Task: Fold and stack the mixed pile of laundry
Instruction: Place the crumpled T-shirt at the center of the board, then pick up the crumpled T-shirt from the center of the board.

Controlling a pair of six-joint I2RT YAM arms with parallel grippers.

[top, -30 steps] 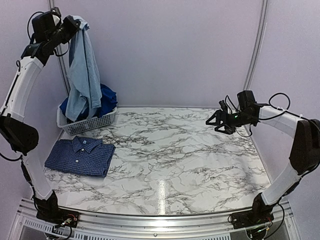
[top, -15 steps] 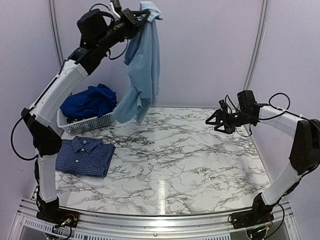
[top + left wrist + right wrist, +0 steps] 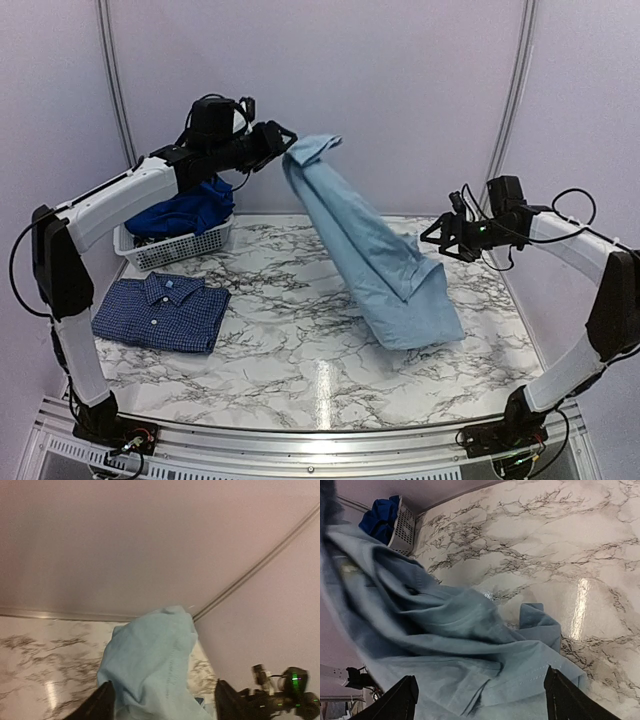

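Observation:
The pale blue T-shirt (image 3: 375, 245) stretches through the air from beside my left gripper (image 3: 283, 140) down to the table right of centre. In the left wrist view its bunched top (image 3: 150, 665) lies just ahead of the open left gripper (image 3: 164, 700), with the fingers wide on either side. My right gripper (image 3: 432, 238) hovers open by the shirt's lower part; its wrist view shows the cloth (image 3: 445, 645) spread beneath the open gripper (image 3: 480, 695). A folded navy check shirt (image 3: 160, 312) lies at the front left. Royal blue clothes (image 3: 185, 208) fill the basket.
The white slatted basket (image 3: 180, 248) stands at the back left against the wall, also seen in the right wrist view as the basket (image 3: 405, 527) with blue cloth (image 3: 377, 520). Marble tabletop (image 3: 300, 350) shows between the folded shirt and the pale blue one.
My left arm swung down from high up and to the right, and its jaws opened. The pale blue T-shirt flew out across the table toward the right gripper. The right arm barely moved.

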